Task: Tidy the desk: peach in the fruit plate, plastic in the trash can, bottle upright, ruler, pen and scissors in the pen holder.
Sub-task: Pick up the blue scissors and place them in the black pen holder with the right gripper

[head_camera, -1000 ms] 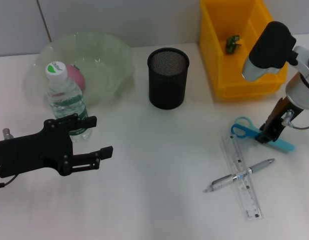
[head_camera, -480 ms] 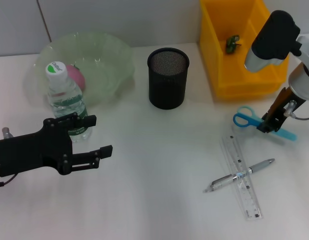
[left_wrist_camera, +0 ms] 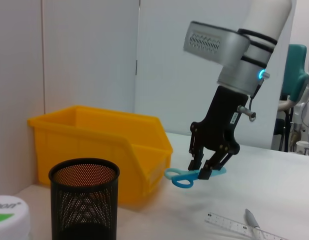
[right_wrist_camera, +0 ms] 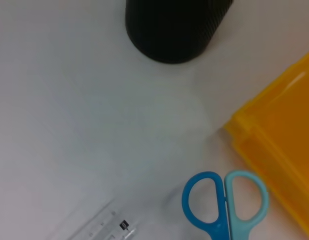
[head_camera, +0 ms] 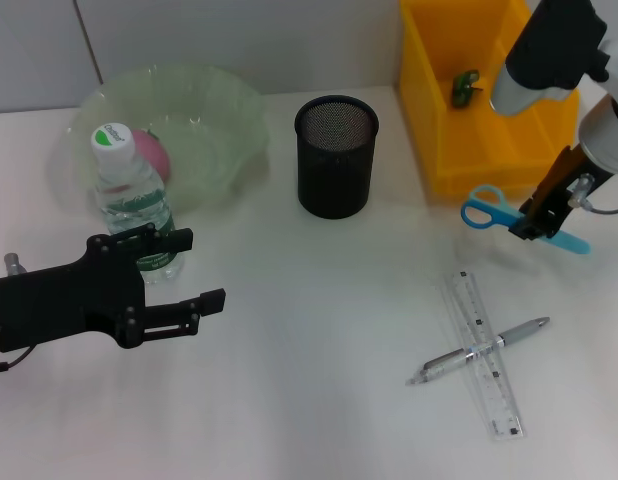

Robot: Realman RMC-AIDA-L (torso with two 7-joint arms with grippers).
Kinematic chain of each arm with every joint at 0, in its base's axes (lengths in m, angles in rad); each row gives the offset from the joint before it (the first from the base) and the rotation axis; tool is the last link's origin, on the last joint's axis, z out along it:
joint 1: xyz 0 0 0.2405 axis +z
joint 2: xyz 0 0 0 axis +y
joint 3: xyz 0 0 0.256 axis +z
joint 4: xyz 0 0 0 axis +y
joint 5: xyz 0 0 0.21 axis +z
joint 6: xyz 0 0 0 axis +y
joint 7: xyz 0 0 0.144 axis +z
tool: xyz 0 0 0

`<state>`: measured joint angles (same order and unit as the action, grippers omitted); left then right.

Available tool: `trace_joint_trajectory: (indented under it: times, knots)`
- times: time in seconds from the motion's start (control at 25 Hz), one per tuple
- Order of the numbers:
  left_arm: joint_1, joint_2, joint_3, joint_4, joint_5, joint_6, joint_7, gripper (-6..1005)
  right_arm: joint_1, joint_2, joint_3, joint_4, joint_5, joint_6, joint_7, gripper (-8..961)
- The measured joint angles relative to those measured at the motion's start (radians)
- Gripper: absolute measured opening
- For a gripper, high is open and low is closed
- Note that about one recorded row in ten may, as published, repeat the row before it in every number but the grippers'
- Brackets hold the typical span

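At the right edge of the head view, just below the yellow bin, the scissors hang pinched in my right gripper, lifted clear of the white desk; my wrist camera shows their two finger loops, one deep blue and one pale teal, side by side with the desk blurred underneath. Their long axis runs roughly level, loops pointing toward frame left and the pale blade end poking out to the lower right of my fingers, so I hold them near the middle, crosswise to my jaws. What matters next, I judge, is that the black mesh pen holder stands well to the left of the scissors and a little higher in frame, its round mouth open upward, while the scissors lie flat: I would have to carry them leftward and tip one end down before they can drop in. My right arm is plainly the nearer one for that. Below the scissors, in the lower right of the frame, the clear ruler and the silver pen lie crossed on the desk, untouched. Far off at upper left the bottle stands upright in front of the green fruit plate with the pink peach in it, and my left gripper hovers beside the bottle at lower left, fingers spread and empty
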<state>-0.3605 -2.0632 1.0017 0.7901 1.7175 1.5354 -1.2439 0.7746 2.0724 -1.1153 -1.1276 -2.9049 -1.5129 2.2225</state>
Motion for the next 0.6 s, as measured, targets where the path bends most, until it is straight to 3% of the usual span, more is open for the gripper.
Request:
trace_joint_trajectory:
  times: [0.6]
  knots:
    - [0.002,0.001,-0.002,0.000,-0.001,0.012,0.007,834,-0.061,0.003,0.008,-0.208,0.201,-0.080,-0.013,248]
